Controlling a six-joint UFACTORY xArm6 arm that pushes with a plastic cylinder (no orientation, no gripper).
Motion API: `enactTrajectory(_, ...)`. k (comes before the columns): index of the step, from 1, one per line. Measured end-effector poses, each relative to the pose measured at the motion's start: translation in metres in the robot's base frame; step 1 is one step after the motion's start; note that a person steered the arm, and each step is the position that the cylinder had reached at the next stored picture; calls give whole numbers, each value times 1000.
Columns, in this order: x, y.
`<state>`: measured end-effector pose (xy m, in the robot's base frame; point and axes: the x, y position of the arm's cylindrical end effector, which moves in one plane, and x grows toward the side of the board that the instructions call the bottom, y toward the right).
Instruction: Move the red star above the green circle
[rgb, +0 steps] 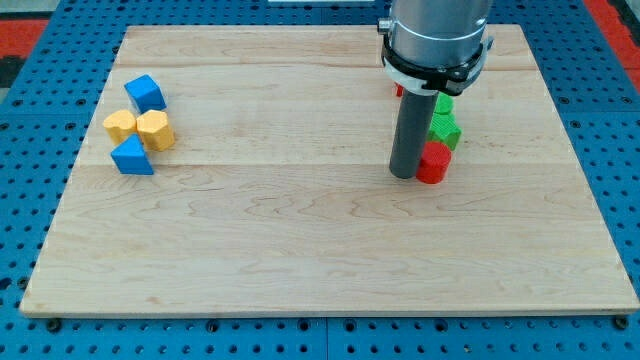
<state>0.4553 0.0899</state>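
Observation:
My tip rests on the wooden board, right of centre. A red block touches the tip's right side; its shape is round. Directly above it in the view sits a green block, touching it. A second green block lies just above that one, partly hidden by the arm, so I cannot tell which is the circle. A sliver of another red block shows at the arm's left edge, mostly hidden behind it.
A cluster sits at the view's left: a blue cube-like block, two yellow blocks and a blue triangle. A blue pegboard surface surrounds the board.

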Motion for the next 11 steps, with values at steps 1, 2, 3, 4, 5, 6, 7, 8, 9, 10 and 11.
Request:
enactTrajectory(1, -1, 0)
enactTrajectory(2, -12, -13)
enactTrajectory(3, -90, -16)
enactTrajectory(4, -139, -28)
enactTrajectory(5, -160, -54)
enactTrajectory(6, -178, -35)
enactTrajectory(7, -178, -16)
enactTrajectory(8, -177, -5)
enactTrajectory(9, -168, -4)
enactTrajectory(10, -168, 16)
enactTrajectory(11, -168, 32)
